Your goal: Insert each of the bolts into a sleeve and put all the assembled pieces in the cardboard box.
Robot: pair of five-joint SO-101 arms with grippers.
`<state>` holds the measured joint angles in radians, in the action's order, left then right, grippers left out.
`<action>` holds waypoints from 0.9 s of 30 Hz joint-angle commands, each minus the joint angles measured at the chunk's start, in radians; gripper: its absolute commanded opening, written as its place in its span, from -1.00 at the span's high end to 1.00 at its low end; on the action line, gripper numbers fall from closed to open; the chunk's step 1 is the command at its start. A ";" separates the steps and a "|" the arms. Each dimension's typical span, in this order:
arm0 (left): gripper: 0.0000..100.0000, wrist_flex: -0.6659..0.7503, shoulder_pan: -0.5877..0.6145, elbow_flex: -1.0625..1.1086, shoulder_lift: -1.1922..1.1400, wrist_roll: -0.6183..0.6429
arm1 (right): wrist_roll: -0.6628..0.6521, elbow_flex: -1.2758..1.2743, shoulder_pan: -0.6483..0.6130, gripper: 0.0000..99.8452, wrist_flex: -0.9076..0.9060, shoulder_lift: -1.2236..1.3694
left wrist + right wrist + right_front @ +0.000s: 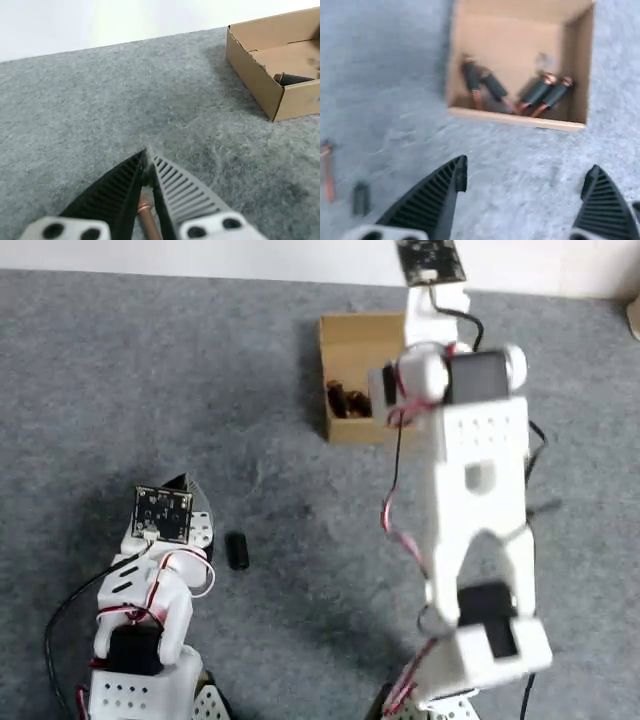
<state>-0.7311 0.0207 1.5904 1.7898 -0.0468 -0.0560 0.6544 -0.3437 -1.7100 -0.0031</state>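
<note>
My left gripper (150,157) is shut and empty; a copper bolt (146,212), whose shaft shows between the ribbed fingers, lies below on the grey mat. In the high view this gripper (178,483) sits at the lower left, with a black sleeve (237,550) lying on the mat just to its right. My right gripper (527,165) is open and holds nothing, hovering over the mat short of the cardboard box (520,120). Several assembled pieces (540,92) lie along the box's near wall. The sleeve (361,197) and a copper bolt (327,170) show at that view's edge.
The right arm (470,470) stretches over the table and covers the right part of the box (350,340). Grey felt (200,370) covers the table. The box (260,75) stands ahead and to the side of my left gripper.
</note>
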 commanded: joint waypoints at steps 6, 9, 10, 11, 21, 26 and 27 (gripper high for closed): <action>0.98 -0.015 0.130 -0.153 -0.097 0.074 | 0.005 -0.176 -0.124 0.35 -0.048 -0.539; 0.98 -0.014 0.177 -0.268 -0.297 0.081 | 0.005 -0.288 -0.125 0.35 -0.048 -0.691; 0.98 -0.012 0.183 -0.308 -0.377 0.081 | 0.005 -0.338 -0.125 0.35 -0.048 -0.733; 0.98 -0.012 0.188 -0.349 -0.472 0.081 | 0.005 -0.394 -0.125 0.35 -0.041 -0.766; 0.98 -0.285 0.222 -0.894 -1.153 0.161 | 0.005 -0.992 -0.435 0.35 0.222 -0.829; 0.98 -0.657 0.231 -1.099 -1.050 0.373 | 0.012 -1.164 -0.515 0.35 0.458 -0.826; 0.98 -0.694 0.231 -1.107 -1.033 0.391 | 0.014 -1.193 -0.530 0.35 0.496 -0.826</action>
<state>-1.1868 0.2371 0.6206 0.6882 0.2325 -0.0529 -0.4810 -0.8239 -1.3403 -0.8224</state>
